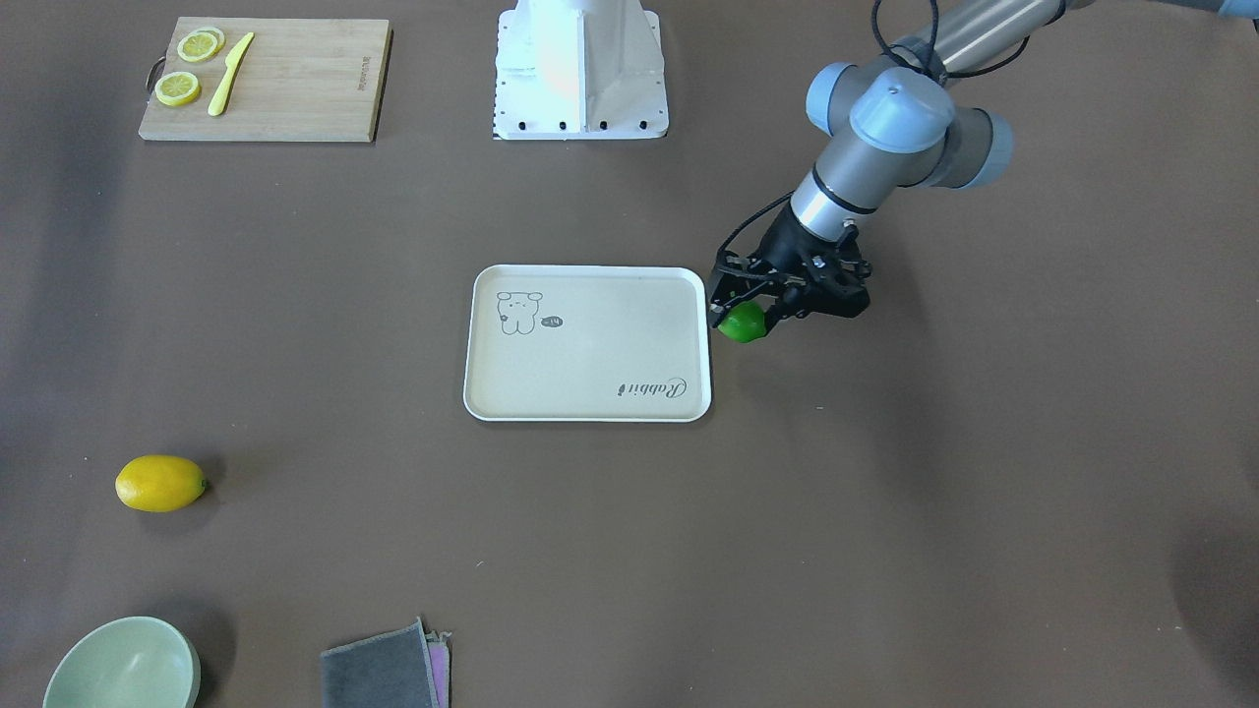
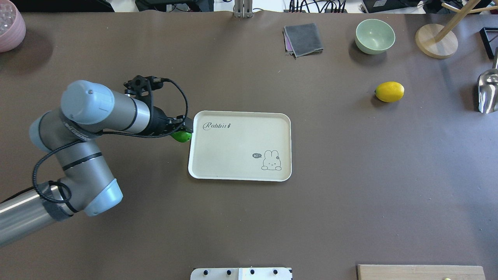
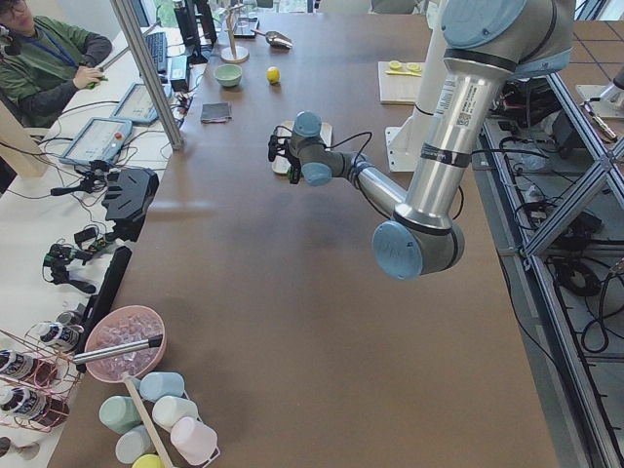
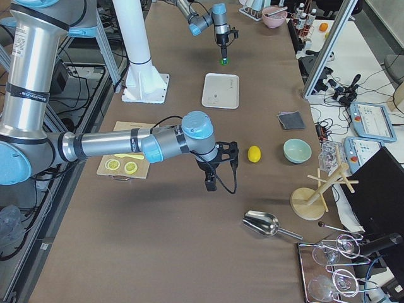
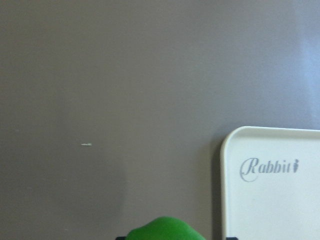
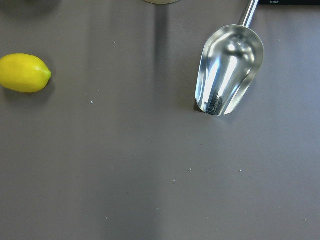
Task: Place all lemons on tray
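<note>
My left gripper (image 1: pixel 738 313) is shut on the green lemon (image 1: pixel 746 324) and holds it just outside the short edge of the cream tray (image 1: pixel 590 369), on the side of the script word. The green lemon also shows in the overhead view (image 2: pixel 181 136) and at the bottom of the left wrist view (image 5: pixel 165 230), beside the tray (image 5: pixel 280 200). The yellow lemon (image 2: pixel 389 91) lies on the table far from the tray (image 2: pixel 237 151); it shows in the right wrist view (image 6: pixel 24 73). My right gripper (image 4: pixel 210 182) hangs near the yellow lemon (image 4: pixel 254 153); I cannot tell whether it is open.
A bamboo cutting board (image 1: pixel 295 88) with lemon slices and a yellow knife lies near the robot base. A green bowl (image 2: pixel 374 35), a grey cloth (image 2: pixel 303 39), a wooden stand (image 2: pixel 435 41) and a metal scoop (image 6: pixel 230 70) stand around the yellow lemon. A pink bowl (image 2: pixel 9 25) sits at the far left corner.
</note>
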`<state>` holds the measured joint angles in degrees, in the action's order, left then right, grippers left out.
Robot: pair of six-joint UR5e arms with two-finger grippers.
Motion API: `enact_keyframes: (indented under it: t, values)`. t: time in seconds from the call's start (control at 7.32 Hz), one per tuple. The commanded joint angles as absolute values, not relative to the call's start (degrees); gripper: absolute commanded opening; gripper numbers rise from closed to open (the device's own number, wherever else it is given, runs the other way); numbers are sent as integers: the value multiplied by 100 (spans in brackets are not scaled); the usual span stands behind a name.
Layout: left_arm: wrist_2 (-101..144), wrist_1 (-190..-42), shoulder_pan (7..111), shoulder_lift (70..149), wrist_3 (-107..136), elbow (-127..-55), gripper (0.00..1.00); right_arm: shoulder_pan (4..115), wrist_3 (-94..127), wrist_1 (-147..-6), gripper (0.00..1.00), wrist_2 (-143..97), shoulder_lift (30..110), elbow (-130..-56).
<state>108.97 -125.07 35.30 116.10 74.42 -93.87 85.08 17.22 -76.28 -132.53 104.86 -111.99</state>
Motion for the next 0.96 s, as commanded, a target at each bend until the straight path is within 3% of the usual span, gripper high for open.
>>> enact_keyframes:
  t: [0.0, 0.14, 0.27, 0.55, 0.82]
  values:
    - [10565, -12489, 3235, 12120, 7603, -8974, 0, 8508, 1723, -7629, 100, -13254, 10485, -11189]
    - [10556, -12498, 3234, 12111, 7576, -8965, 90, 8508, 1723, -7629, 100, -13254, 10485, -11197]
    - [10556, -12498, 3234, 12085, 7567, -8991, 98, 8508, 1662, -7612, 100, -13254, 10477, -11197]
    - [10625, -12333, 3522, 11989, 7314, -9174, 98, 8508, 1678, -7227, 100, -13245, 10468, -11197]
    - [11309, -10687, 4320, 11701, 5697, -9884, 98, 8351, 1801, -7320, 100, -13254, 10163, -11136]
